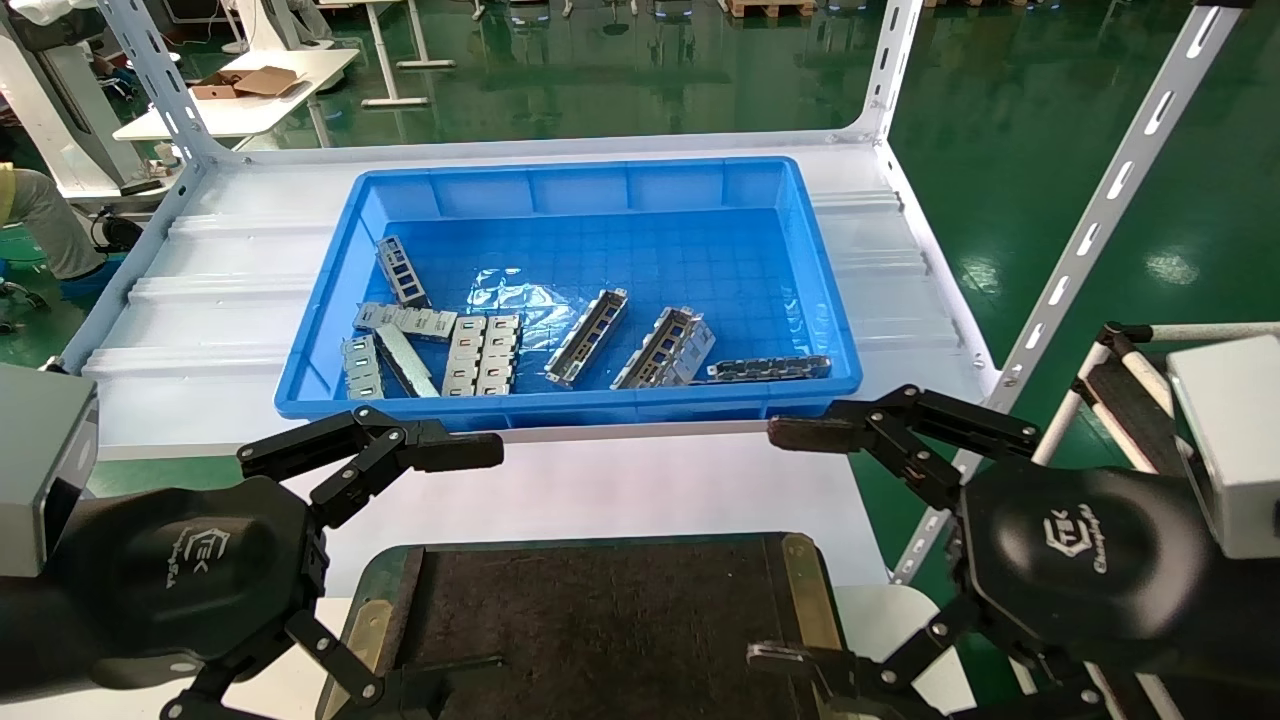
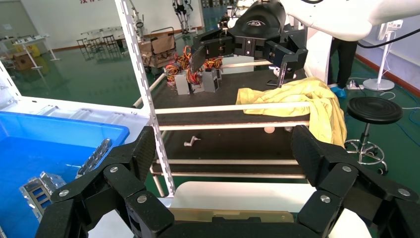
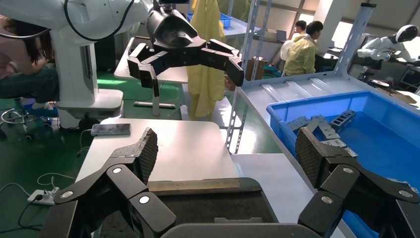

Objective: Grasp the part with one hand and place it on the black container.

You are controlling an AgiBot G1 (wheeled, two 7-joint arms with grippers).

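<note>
Fingers spread wide on both grippers, nothing held. Left gripper (image 1: pixel 440 570) sits at the near-left, above the left edge of the black container (image 1: pixel 600 620); upper finger (image 1: pixel 455 450) points inward toward table centre. Right gripper (image 1: pixel 800 545) mirrors it at the near-right, over the container's right brass strip (image 1: pixel 805 590), upper finger (image 1: pixel 805 432) level with the front wall of the blue bin (image 1: pixel 560 405).

Black container lies flat at the near edge of the table (image 1: pixel 640 480), between the two grippers, felt surface bare.

Beyond it, apart from the container, the blue bin sits on the white table. Parts are in the bin's near half:
- the part (image 1: pixel 587 336), narrow channel bracket with a row of cutouts, lies diagonally near bin centre, on a clear plastic film (image 1: pixel 520 300). Well apart from both sets of fingers, roughly midway between them and farther out.
- wider silver bracket (image 1: pixel 665 348) just right of it, same diagonal.
- dark flat strip (image 1: pixel 768 368) along the front-right wall, closest item to the right fingers.
- flat pale-grey slotted plates (image 1: pixel 482 354) left of the part, more plates (image 1: pixel 385 350) piled toward the front-left corner.
- one more channel bracket (image 1: pixel 402 270) tilted farther back left.

Left wrist view shows the bin's corner (image 2: pixel 59 134) beside the left fingers (image 2: pixel 143 148); right wrist view shows the bin (image 3: pixel 346 134) beside the right fingers (image 3: pixel 309 153).
</note>
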